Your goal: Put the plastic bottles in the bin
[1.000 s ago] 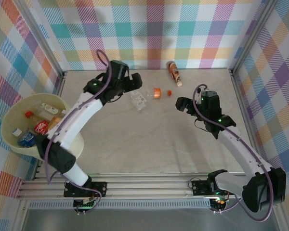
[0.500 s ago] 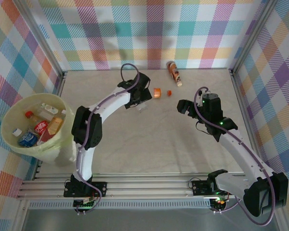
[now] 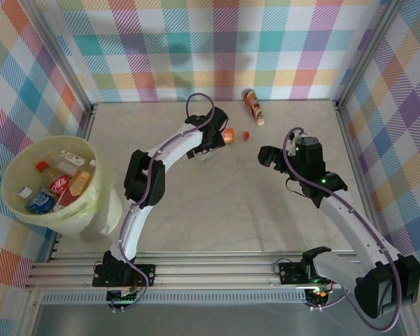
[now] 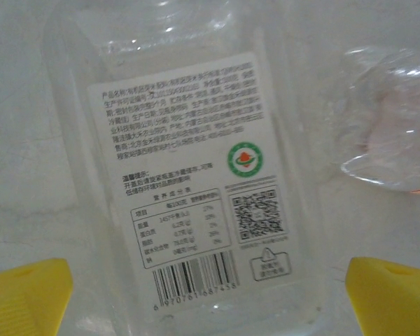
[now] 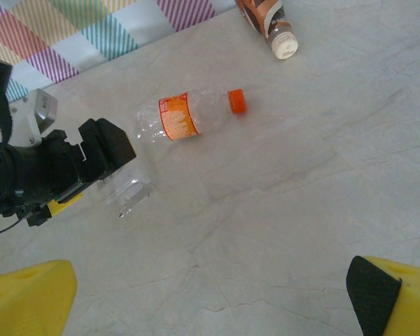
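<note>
Bin sits off the table's left edge, already holding several bottles. One has a red label, but its writing is too small to read.

Table has three bottles left, all toward the far side and well apart from the bin.

Left pincer hangs over the clear flat bottle. Jaws are fully spread and hold nothing, and in the wrist view a yellow tip shows on either side of the bottle body. I read this as pre-grasp on that bottle.

Right pincer hovers mid-table, also wide open and empty.

Next move, my call:
- Drop the left pincer and close across the bottle's width.
- Go gentle, because the thin wall will probably buckle or squirt out.
- Watch the right tip: the orange-label bottle lies just beside it and could get clipped.
- Then a long swing left to the bin.

Brown bottle with a white cap lies by the far wall. Its label can't be read.

Writing:
- The clear bottle's white label carries dense Chinese print, a nutrition table, a round green mark and a QR code.
- It also has a barcode whose digits start 69. The rest are too soft to trust.
- The orange label's text is too small to read.

Orange cap is on its bottle.
</note>
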Robot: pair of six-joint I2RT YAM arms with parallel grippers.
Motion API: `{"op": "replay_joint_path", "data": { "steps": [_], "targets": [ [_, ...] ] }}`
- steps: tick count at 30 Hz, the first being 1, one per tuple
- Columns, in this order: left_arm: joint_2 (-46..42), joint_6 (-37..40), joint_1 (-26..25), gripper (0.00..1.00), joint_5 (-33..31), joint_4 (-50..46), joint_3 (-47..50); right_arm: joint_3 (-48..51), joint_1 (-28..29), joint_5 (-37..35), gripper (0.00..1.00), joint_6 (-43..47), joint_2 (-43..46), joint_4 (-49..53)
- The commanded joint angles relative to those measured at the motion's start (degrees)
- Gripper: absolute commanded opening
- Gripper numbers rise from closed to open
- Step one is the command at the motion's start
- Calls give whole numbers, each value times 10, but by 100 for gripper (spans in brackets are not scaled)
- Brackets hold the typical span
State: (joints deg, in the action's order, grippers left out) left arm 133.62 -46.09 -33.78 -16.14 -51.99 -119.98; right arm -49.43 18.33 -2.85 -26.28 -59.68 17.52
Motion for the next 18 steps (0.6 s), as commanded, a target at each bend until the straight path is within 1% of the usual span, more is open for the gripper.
{"op": "replay_joint_path", "data": {
  "steps": [1, 6, 12, 18],
  "targets": [
    [16, -11, -4, 100, -6, -25, -17, 6, -4, -3, 100, 12, 11, 3],
    [40, -13, 0, 100, 20, -6, -21, 7, -3, 3, 100, 14, 11, 2],
    [54, 3, 2, 100, 21, 3, -32, 10, -4, 4, 100, 19, 19, 8],
    [17, 27, -1, 89, 17, 34, 7, 14, -3, 14, 100, 23, 21, 6]
  ]
}}
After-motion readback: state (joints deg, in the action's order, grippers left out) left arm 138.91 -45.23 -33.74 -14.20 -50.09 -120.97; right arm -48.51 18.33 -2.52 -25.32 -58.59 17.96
